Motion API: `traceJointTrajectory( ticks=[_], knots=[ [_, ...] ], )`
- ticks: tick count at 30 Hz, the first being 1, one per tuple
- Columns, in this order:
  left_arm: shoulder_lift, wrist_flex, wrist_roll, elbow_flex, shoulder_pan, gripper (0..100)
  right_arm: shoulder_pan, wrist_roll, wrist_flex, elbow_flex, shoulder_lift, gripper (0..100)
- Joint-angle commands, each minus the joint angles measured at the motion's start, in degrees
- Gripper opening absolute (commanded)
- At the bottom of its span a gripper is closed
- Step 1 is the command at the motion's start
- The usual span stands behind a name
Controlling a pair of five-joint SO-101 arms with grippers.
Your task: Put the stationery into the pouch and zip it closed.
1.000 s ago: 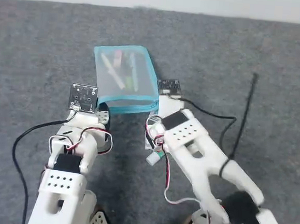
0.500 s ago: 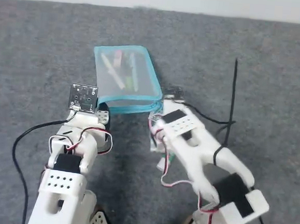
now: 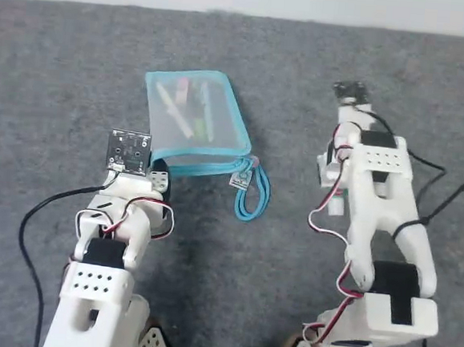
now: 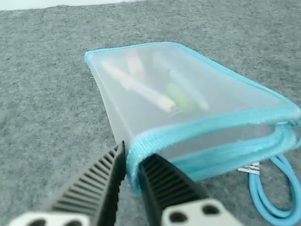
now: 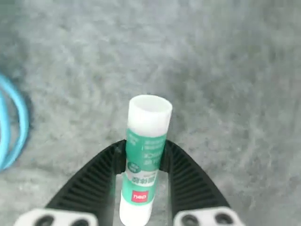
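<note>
the translucent flat pouch with turquoise zipper edging [image 3: 194, 122] lies on the grey felt-covered desk [image 3: 64, 64], in front of the left arm [image 3: 119, 229]. several pens and markers [image 3: 191, 106] are seen inside it through the wall. the left tool [image 4: 131, 172] is closed on the near corner of the pouch and pinches the turquoise edge between its black fingers [image 4: 101, 183]. a turquoise cord loop [image 3: 252, 195] with a small white tag [image 3: 240, 180] lies on the desk at the other near corner of the pouch. the right tool [image 5: 143, 149] is well apart from the pouch, at its right side, over bare desk. it grips a white glue stick with a green label [image 5: 143, 160]; the fingers clamp on the label part and one white end stands out beyond the fingertips. if the zipper is fully closed, i cannot tell.
</note>
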Motion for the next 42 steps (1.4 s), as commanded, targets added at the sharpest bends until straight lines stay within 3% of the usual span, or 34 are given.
traceJointTrajectory(
  ticks=[1, 6, 19, 26, 35, 42],
  knots=[
    [-0.18, -1.14, -0.26, -2.15, 0.18, 1, -2.59, 2.99, 1.71, -2.11, -1.01, 12.4],
    [0.09, -1.05, -0.26, -2.07, 0.18, 1, -2.95, 1.76, 1.45, 1.14, -1.01, 24.0],
    [0.18, -1.05, -0.26, -2.07, 0.18, 1, -3.38, 1.32, -3.38, 11.52, -0.92, 18.8],
    [0.09, -1.05, -0.26, -1.71, 0.53, 1, -3.03, 1.76, -3.56, 12.13, -0.92, 2.4],
    [-0.18, -1.05, -0.26, -1.19, 0.53, 1, -3.38, 1.41, -7.25, 14.42, 0.48, 1.6],
    [0.18, -1.05, -0.26, -1.19, 0.62, 1, -0.92, 1.41, 3.65, 11.16, -11.74, 0.7]
  ],
)
